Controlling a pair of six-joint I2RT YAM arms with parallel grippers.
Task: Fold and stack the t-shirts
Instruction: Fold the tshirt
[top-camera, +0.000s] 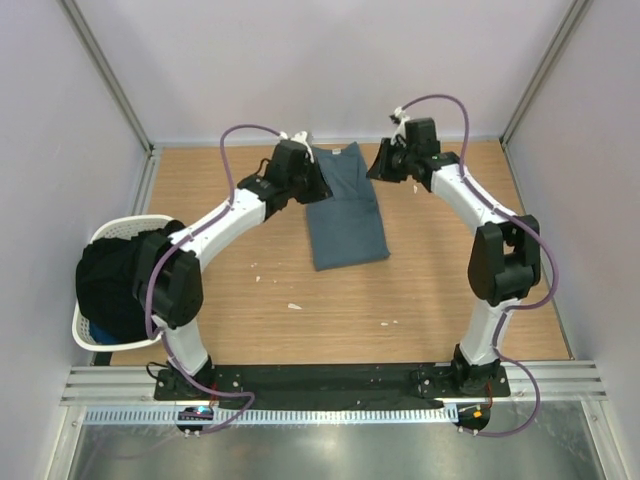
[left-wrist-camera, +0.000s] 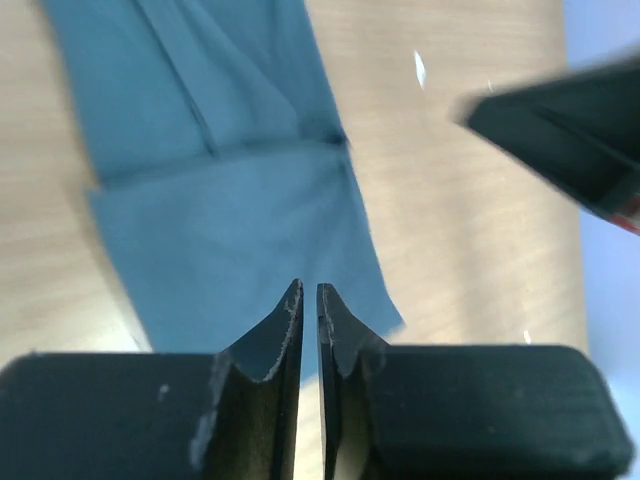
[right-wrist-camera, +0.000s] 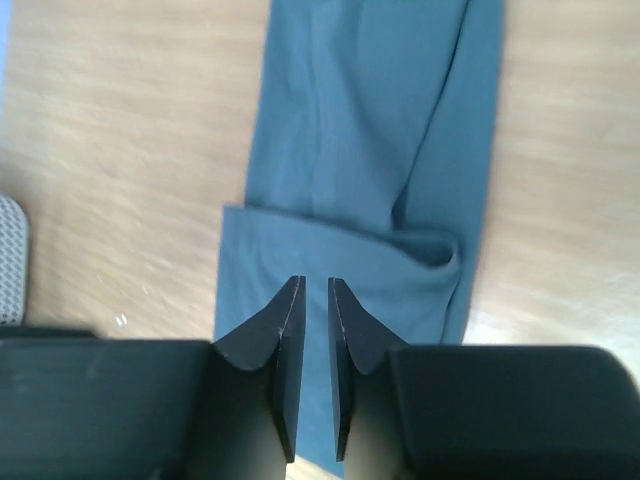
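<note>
1. Pale lilac walls (top-camera: 300, 70) close in a wooden worktop (top-camera: 430, 290) on three sides.
2. One slate blue-grey t-shirt (top-camera: 347, 215) lies flat on the worktop, towards the far middle. It is folded lengthwise into a long strip that runs slightly askew from the back wall towards the arms.
3. Both wrist views show the end of the strip nearest the cameras doubled over the rest, with the edge of that flap running crosswise.
4. The left pincer (left-wrist-camera: 309, 292) hovers above the left edge of the t-shirt. Its fingers are clenched to a thin slit, and no cloth can be seen pinched between them. Its tips show against the doubled end of the cloth.
5. The right pincer (right-wrist-camera: 316, 285) hovers above the right edge of the t-shirt, facing the left one across the strip. It is likewise clenched to a narrow gap, with nothing visibly held, and its tips show against the folded flap.
6. From above, the two arms curve inwards from their bases, so both pincers hover above the t-shirt, short of its far end.
7. A white plastic laundry basket (top-camera: 88, 330) stands at the left edge of the worktop, beside the left arm's elbow and well apart from the t-shirt. Dark clothing (top-camera: 105, 280) is heaped in it.
8. A few small white scraps (top-camera: 294, 306) lie on the bare wood between the t-shirt and the arm bases.
</note>
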